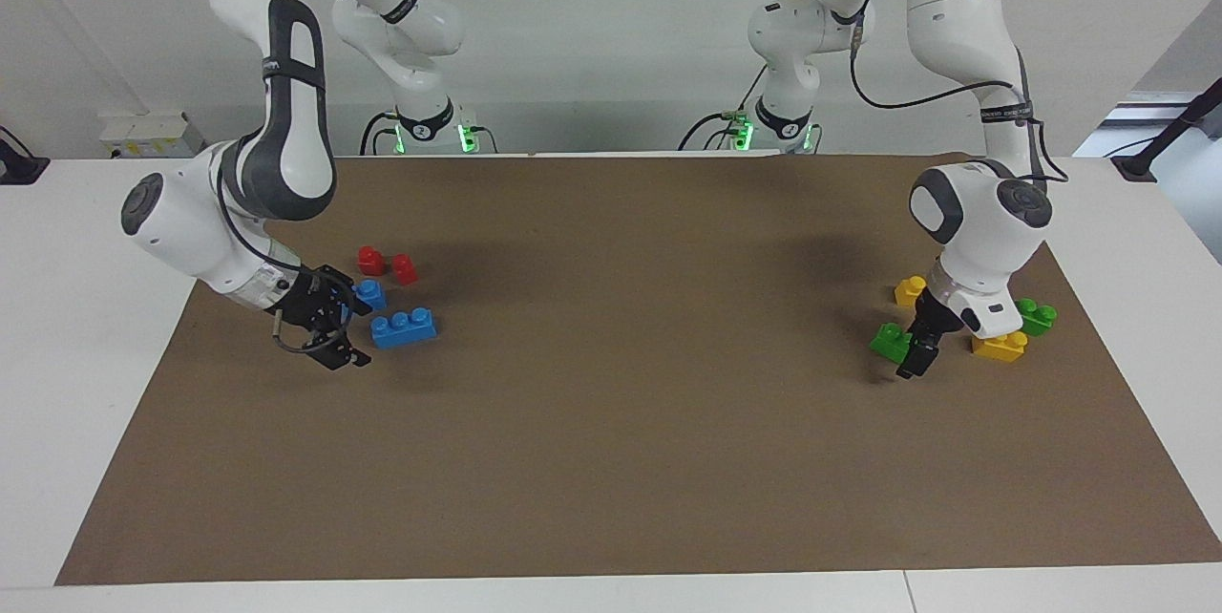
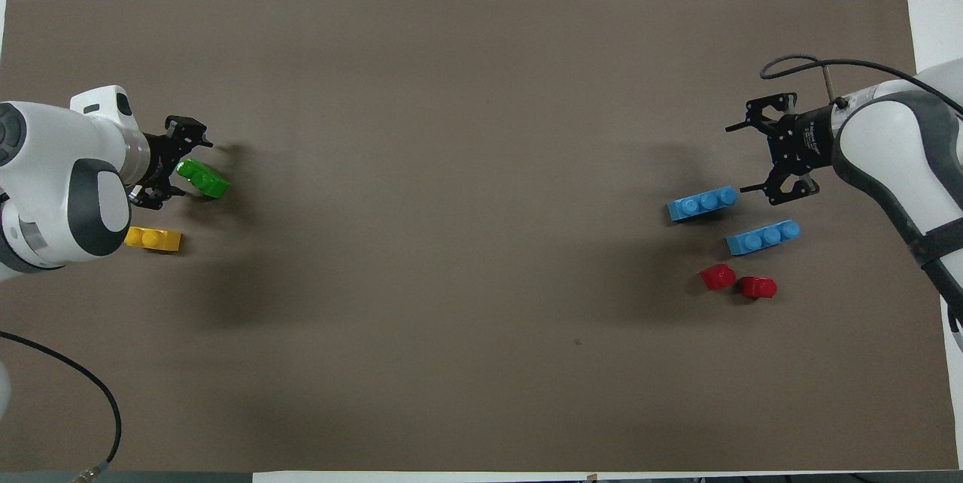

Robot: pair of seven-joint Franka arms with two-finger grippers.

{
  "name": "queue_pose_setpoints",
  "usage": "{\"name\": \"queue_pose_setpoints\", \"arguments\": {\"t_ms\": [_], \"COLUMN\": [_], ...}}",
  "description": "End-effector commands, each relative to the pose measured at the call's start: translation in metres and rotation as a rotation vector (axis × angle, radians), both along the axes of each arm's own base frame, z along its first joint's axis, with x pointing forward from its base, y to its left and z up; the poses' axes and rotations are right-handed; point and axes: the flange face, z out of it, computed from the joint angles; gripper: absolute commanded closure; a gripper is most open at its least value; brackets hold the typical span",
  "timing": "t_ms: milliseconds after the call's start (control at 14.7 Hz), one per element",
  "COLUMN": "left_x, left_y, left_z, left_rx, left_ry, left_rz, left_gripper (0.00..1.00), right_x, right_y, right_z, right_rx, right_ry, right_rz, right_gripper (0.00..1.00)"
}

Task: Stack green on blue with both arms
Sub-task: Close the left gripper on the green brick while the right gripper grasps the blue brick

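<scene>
A bright green two-stud brick (image 1: 890, 341) (image 2: 203, 178) lies on the brown mat (image 1: 611, 441) at the left arm's end. My left gripper (image 1: 915, 355) (image 2: 180, 163) is low right beside it, open and holding nothing. Two sky-blue three-stud bricks lie at the right arm's end: one (image 1: 403, 327) (image 2: 701, 204) farther from the robots, the other (image 1: 370, 293) (image 2: 762, 237) nearer and partly hidden by my right hand in the facing view. My right gripper (image 1: 353, 334) (image 2: 741, 158) hangs open and empty beside them.
A second green brick (image 1: 1036, 315) and two yellow bricks (image 1: 910, 290) (image 1: 1000, 346) lie around the left hand; the overhead view shows only one yellow brick (image 2: 153, 239). Two red bricks (image 1: 370, 260) (image 1: 405, 269) lie nearer to the robots than the blue ones.
</scene>
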Motion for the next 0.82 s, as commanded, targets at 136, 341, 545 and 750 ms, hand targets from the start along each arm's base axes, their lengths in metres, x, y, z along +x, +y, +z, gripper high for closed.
{"name": "queue_pose_setpoints", "arguments": {"t_ms": [136, 341, 545, 750], "left_x": [-0.006, -0.009, -0.009, -0.009], "left_y": [-0.009, -0.019, -0.018, -0.017], "left_z": [-0.004, -0.003, -0.002, 0.000], "left_rx": [0.000, 0.064, 0.073, 0.105], "left_ry": [0.019, 0.068, 0.073, 0.092], "left_rz": [-0.007, -0.086, -0.090, -0.115], "left_gripper": [0.00, 0.00, 0.00, 0.00], "right_x": [-0.013, -0.019, -0.022, -0.021], "right_y": [0.005, 0.006, -0.002, -0.007], "right_z": [-0.016, -0.021, -0.031, -0.041], "right_rx": [0.026, 0.044, 0.050, 0.053], "right_ry": [0.044, 0.070, 0.069, 0.067], "right_rz": [-0.002, 0.045, 0.069, 0.084], "right_gripper": [0.01, 0.01, 0.01, 0.01]}}
